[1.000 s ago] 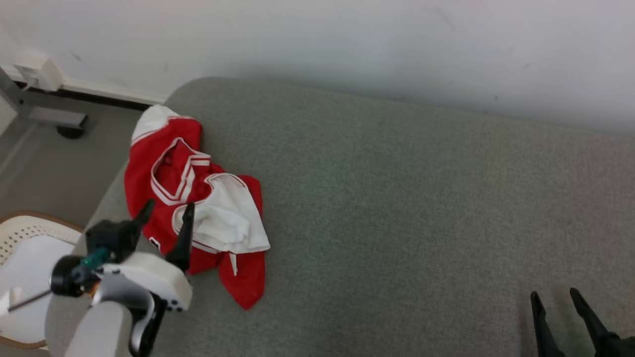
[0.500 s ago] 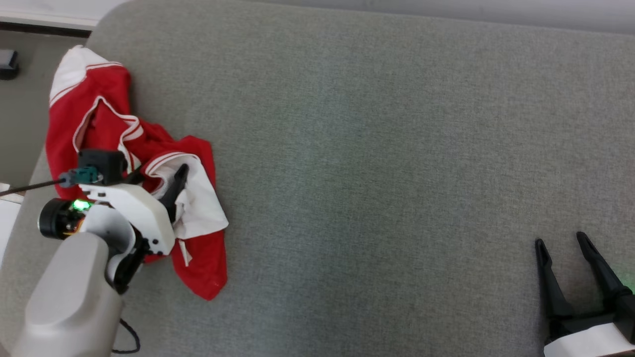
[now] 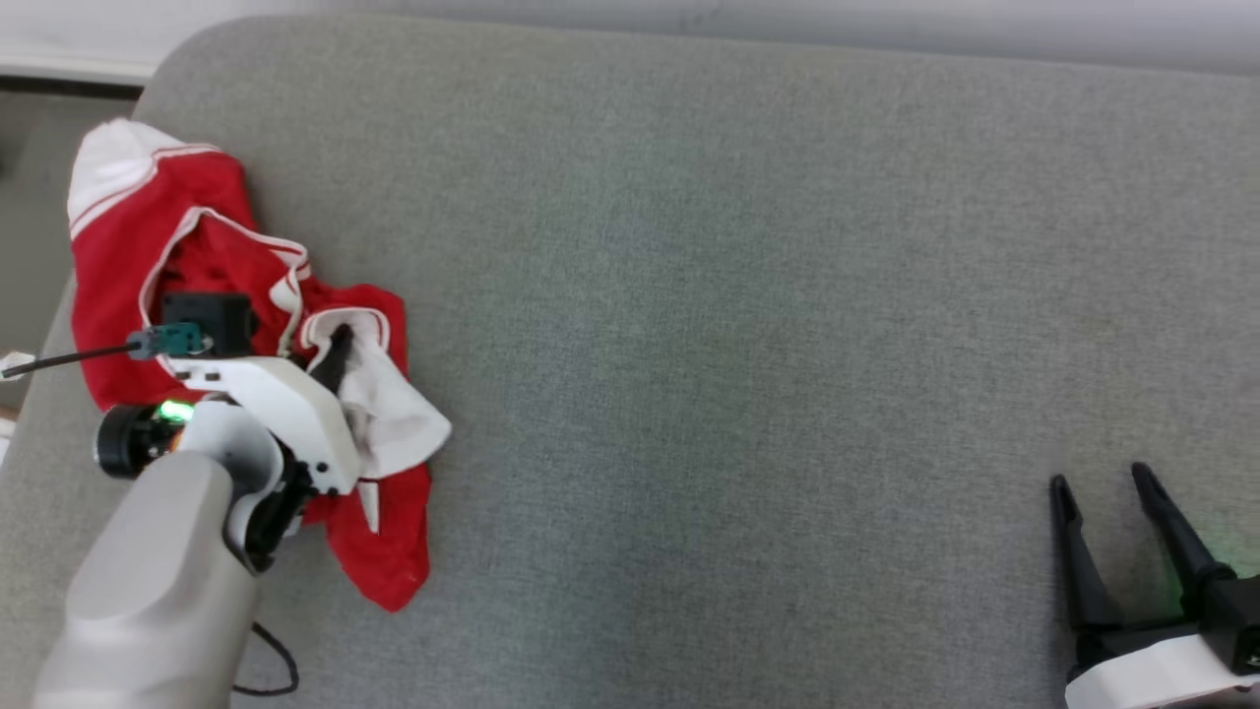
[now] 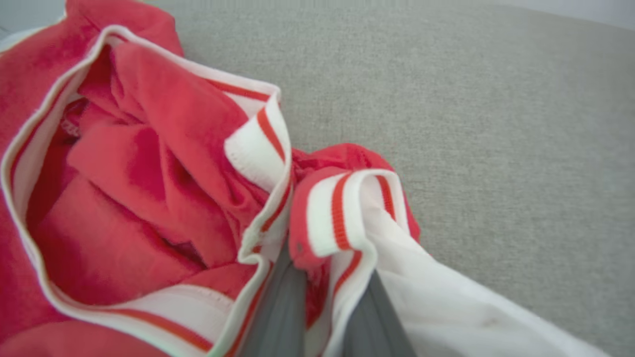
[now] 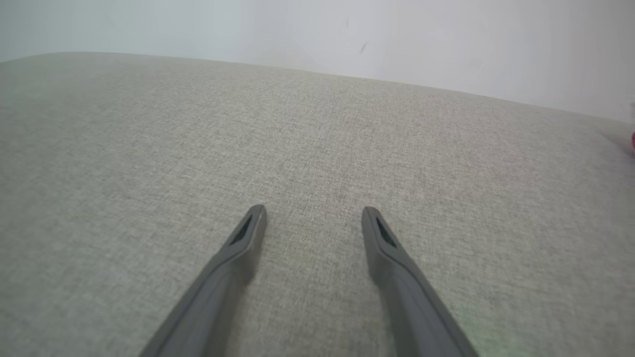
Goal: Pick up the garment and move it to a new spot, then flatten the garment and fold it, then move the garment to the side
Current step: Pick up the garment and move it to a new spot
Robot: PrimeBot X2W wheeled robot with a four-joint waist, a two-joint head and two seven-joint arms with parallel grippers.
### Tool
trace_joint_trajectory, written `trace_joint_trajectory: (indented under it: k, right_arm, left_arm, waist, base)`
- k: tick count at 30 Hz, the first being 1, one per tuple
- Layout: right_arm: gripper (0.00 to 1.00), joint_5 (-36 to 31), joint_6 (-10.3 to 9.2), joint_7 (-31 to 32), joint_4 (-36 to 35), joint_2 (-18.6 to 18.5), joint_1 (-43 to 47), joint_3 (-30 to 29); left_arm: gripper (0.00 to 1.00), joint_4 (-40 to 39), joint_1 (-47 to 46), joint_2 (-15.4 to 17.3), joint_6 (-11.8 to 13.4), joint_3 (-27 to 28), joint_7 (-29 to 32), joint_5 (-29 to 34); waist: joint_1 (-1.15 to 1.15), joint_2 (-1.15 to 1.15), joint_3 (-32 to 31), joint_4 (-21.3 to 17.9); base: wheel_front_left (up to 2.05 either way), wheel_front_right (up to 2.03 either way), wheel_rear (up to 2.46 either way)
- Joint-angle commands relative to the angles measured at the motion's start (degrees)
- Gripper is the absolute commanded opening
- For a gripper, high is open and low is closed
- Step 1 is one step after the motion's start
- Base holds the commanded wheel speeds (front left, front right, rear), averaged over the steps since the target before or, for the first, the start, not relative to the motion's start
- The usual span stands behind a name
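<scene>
At the far left the garment (image 3: 113, 286) lies bunched on the rounded corner of the grey cushion (image 3: 738, 345), one white-tipped end right at the lip above the floor (image 3: 25, 197). My left pincer (image 4: 325, 287) is pinching a fold of the red-and-white striped trim. I can't quite tell how much cloth sits between the fingers, since the trim hides the tips. That is my worry: a shallow bite could slip as I lift, and the loose bulk by the lip could slide off toward the floor or catch the wrist cable (image 3: 69, 357). Rightward the cushion is open grey fabric all the way across, ample room to carry and spread. My right pincer (image 3: 1100, 480) hovers spread, holding nothing, near the lower right corner, well apart from the garment
</scene>
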Motion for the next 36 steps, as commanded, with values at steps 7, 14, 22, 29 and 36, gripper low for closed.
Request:
trace_joint_trajectory:
  k: [7,14,22,29,36]
  right_arm:
    - [1.00,0.8,-0.24,0.1,2.1,1.7,2.5,0.5]
    - [1.00,1.4,-0.24,0.1,3.0,3.5,5.0,1.0]
    - [1.00,1.7,-0.22,0.1,3.4,4.7,6.2,1.5]
    - [1.00,1.8,-0.22,0.1,3.8,5.6,6.5,1.2]
    - [1.00,2.0,-0.21,0.1,4.0,6.0,5.8,1.6]
  left_arm:
    - [0.00,-7.5,0.5,0.5,0.0,-3.9,-3.4,-0.8]
    - [0.00,-20.2,3.5,-0.6,0.9,-6.2,-1.1,-0.9]
    - [0.00,-35.5,7.4,-3.7,3.6,-9.8,3.5,-1.3]
    - [0.00,-37.5,9.6,-8.2,4.9,-14.9,4.2,0.3]
    - [0.00,-28.1,10.4,-12.8,5.0,-19.9,0.2,2.6]
  waist:
    - [-0.01,0.00,-6.7,-1.6]
    - [-0.01,0.00,-12.3,-4.9]
    - [-0.01,0.00,-15.1,-10.6]
    - [-0.01,0.00,-15.4,-15.6]
    - [-0.01,0.00,-14.2,-18.8]
  base:
    - [0.00,0.00,0.00]
    - [0.00,0.00,0.00]
    - [0.00,0.00,0.00]
    - [0.00,0.00,0.00]
    - [0.00,0.00,0.00]
